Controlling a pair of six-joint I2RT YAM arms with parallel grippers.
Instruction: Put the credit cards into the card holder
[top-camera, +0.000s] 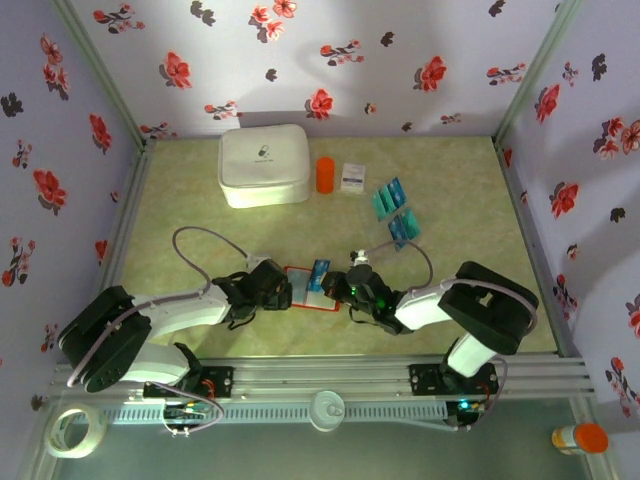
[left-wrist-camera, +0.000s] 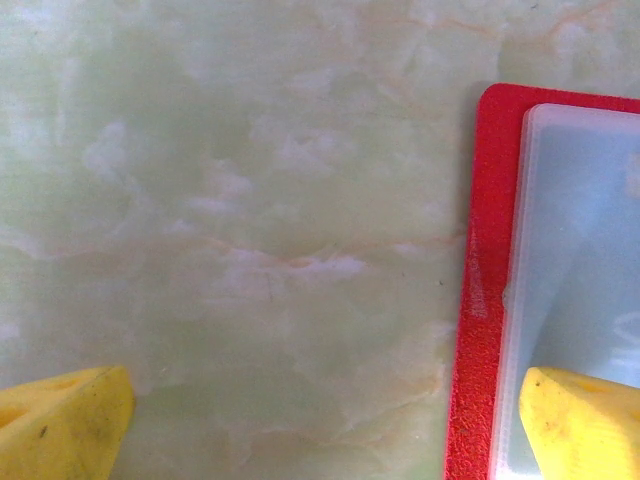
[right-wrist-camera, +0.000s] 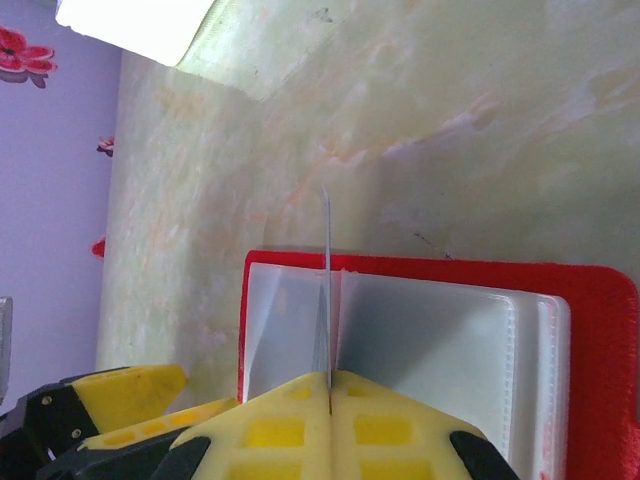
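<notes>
Right gripper (right-wrist-camera: 330, 385): pinched on a card (right-wrist-camera: 326, 290), edge-on over the open card holder (right-wrist-camera: 600, 330).
Left gripper (left-wrist-camera: 322, 425): I see it spread wide, holding nothing, straddling the holder's edge.
Around: spare cards (top-camera: 395, 212) and white case (top-camera: 263, 165), well apart.

**A:** Entry one, top external?
**B:** It is sitting high behind the arm bases, looking down and forward and taking in the whole table (top-camera: 180, 210) from afar.
**A:** Entry two, left wrist?
**B:** It is riding the left hand (left-wrist-camera: 320, 425), facing straight down, very near the table. The card holder (left-wrist-camera: 480, 300) is edging in at right.
**A:** Entry three, right wrist?
**B:** It is riding the right hand (right-wrist-camera: 330, 385), skimming close over the card holder. The credit card (right-wrist-camera: 326, 260) is showing edge-on, and the wall (right-wrist-camera: 50, 150) is standing at frame left.
**A:** Overlap?
**B:** All three are sharing the card holder.
</notes>
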